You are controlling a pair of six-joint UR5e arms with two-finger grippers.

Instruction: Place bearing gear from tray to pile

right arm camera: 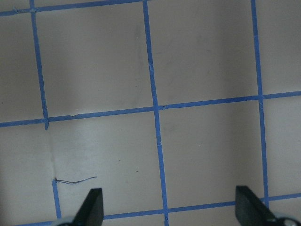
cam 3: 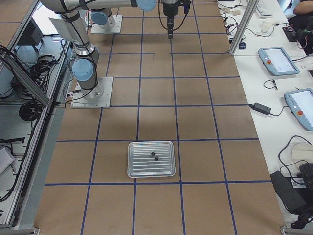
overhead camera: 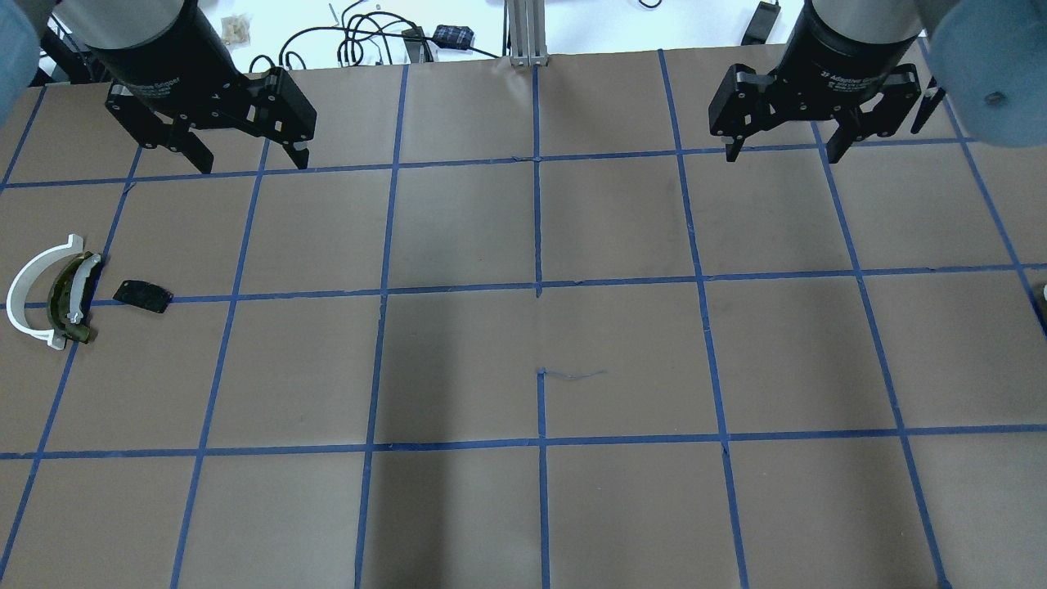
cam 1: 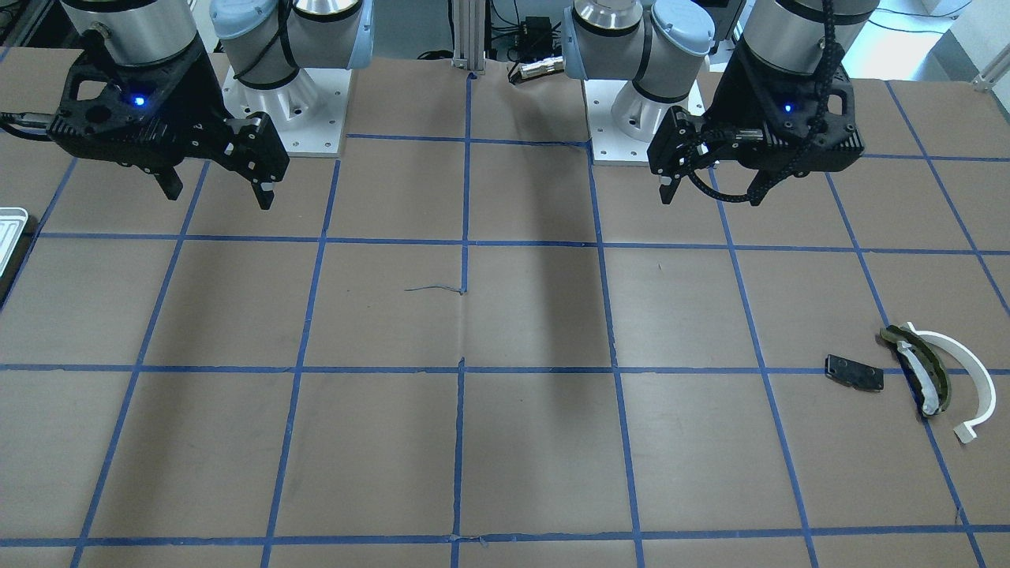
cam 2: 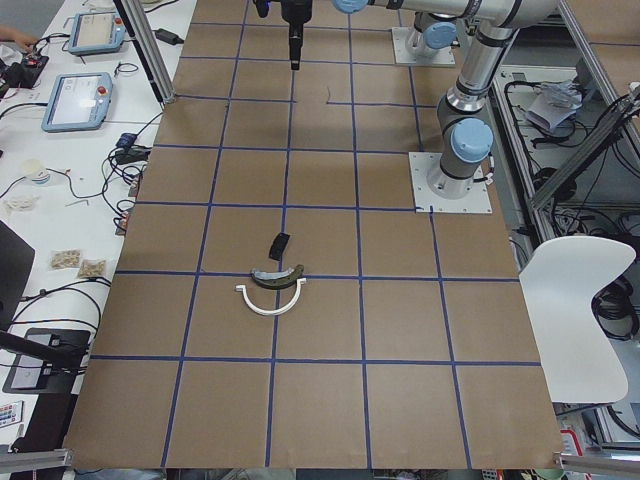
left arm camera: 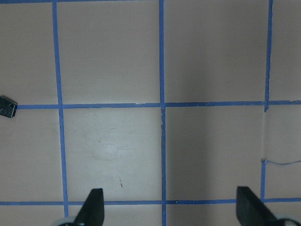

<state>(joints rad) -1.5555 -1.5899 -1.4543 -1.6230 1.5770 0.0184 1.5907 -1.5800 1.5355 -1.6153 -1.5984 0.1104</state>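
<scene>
left gripper (overhead camera: 252, 162): jaws spread wide, nothing between them and nothing touched. it hangs above the table (overhead camera: 622, 507), near the pile (cam 1: 923, 371) but not over it, offset from the pile toward the table's centre line. in the left wrist view both fingers (left arm camera: 94, 209) frame bare brown paper and blue tape lines. right gripper (overhead camera: 783, 155): jaws likewise spread wide, empty, raised off the surface, well apart from the pile and on the far side of the centre line from it. its fingers (right arm camera: 93, 209) also frame only bare paper, with a loose tape thread (right arm camera: 75, 180) lying flat on it. the pile consists of a white arc strip (overhead camera: 14, 298), an olive-and-white curved piece (overhead camera: 67, 298) nested against the strip's inner side, and a flat black plate (overhead camera: 142, 294) just beside them, apart from both, on the side toward the centre line. the tray (cam 3: 139, 166) sits at the table end opposite the pile, well apart from it and from both grippers. two small dark parts (cam 3: 156, 158) lie on the tray floor, just beside each other; they are too small to tell which is the bearing gear.
</scene>
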